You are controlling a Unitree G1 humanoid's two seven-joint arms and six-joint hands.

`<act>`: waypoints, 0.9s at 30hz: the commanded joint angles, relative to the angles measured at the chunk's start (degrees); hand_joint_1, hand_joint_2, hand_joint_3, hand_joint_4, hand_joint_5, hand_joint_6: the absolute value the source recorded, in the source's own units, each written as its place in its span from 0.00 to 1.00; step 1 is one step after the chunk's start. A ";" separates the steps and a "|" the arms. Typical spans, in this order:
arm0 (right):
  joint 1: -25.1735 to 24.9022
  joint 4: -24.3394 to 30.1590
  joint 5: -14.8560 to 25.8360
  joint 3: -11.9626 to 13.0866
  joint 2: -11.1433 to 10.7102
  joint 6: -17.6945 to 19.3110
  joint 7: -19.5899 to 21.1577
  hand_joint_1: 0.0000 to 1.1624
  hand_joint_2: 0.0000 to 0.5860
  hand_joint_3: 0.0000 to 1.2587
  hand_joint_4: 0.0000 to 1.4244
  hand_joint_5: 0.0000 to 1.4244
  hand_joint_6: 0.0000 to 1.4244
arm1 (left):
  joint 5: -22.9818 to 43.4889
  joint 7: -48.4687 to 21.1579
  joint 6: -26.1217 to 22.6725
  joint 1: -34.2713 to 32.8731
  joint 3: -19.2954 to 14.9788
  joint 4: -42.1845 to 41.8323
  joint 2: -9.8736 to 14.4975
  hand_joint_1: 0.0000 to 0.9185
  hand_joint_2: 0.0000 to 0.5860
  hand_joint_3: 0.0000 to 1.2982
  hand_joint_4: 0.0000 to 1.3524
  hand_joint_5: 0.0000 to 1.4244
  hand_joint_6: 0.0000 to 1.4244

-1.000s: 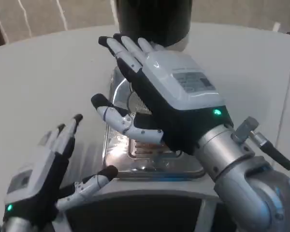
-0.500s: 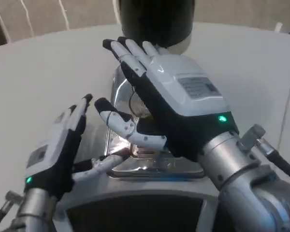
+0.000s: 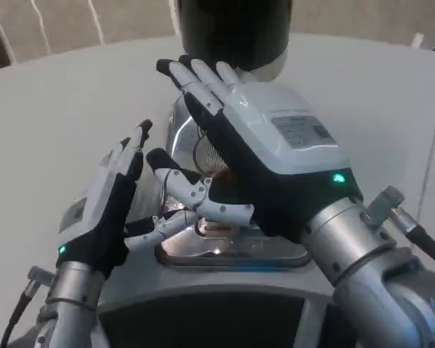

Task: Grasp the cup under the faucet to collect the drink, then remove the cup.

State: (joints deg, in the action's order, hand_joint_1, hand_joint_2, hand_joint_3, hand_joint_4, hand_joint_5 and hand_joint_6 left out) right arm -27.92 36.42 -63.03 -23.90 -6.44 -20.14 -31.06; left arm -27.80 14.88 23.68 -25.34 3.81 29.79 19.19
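My right hand (image 3: 264,156) is flat with fingers apart and holds nothing; it hovers over the shiny drip tray (image 3: 225,246) below the black dispenser (image 3: 232,29). My left hand (image 3: 105,210) is also spread and empty, just beside the tray's left edge, its thumb reaching toward the tray. Since a second ago the left hand has risen and come closer to the right one. The cup is hidden; I cannot tell where it is or how it points. All stands on the white desk (image 3: 65,109).
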 commanded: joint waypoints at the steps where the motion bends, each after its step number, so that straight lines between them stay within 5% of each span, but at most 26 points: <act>1: -0.05 -0.56 1.06 -0.01 0.09 1.41 -1.96 0.20 0.80 0.04 0.00 0.00 0.00 | 2.58 0.25 3.04 -1.23 0.28 2.89 -0.94 0.42 0.10 0.00 0.00 0.00 0.00; 27: -1.91 -1.90 -0.56 0.63 1.36 1.30 -3.59 0.24 0.81 0.04 0.00 0.00 0.00 | 3.53 2.47 9.74 -5.80 3.57 10.42 -3.27 0.48 0.10 0.00 0.00 0.02 0.03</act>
State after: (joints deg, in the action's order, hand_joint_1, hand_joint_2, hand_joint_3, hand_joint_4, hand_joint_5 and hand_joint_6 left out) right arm -30.16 34.33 -63.77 -22.68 -5.11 -19.63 -33.02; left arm -23.31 16.59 32.42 -30.45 6.68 39.23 16.13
